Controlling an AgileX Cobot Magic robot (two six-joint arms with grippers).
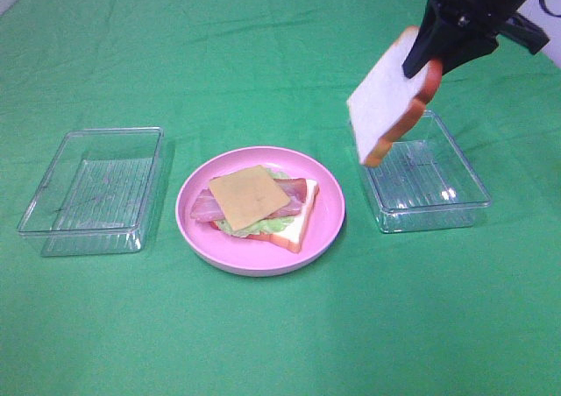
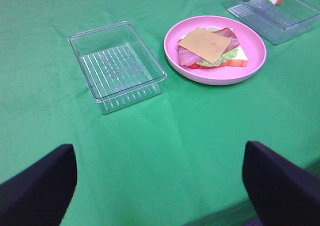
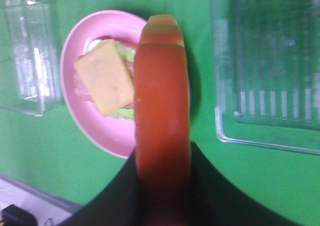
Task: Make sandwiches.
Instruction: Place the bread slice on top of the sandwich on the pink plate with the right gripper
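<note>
An open sandwich [image 1: 259, 205] lies on the round pink plate [image 1: 197, 229]: a bread slice, lettuce, bacon and a yellow cheese slice [image 1: 248, 196] on top. It also shows in the left wrist view [image 2: 212, 48] and the right wrist view [image 3: 106, 78]. My right gripper [image 1: 427, 59] is shut on a second bread slice [image 1: 390, 98], held tilted in the air above the right tray; its crust edge [image 3: 162, 116] fills the right wrist view. My left gripper [image 2: 160, 186] is open and empty, high over the cloth, well short of the plate.
A clear plastic tray [image 1: 92, 190] stands left of the plate and another [image 1: 429, 181] to its right; both hold nothing. A green cloth [image 1: 280, 343] covers the table. The table's near edge shows in the left wrist view [image 2: 225, 218].
</note>
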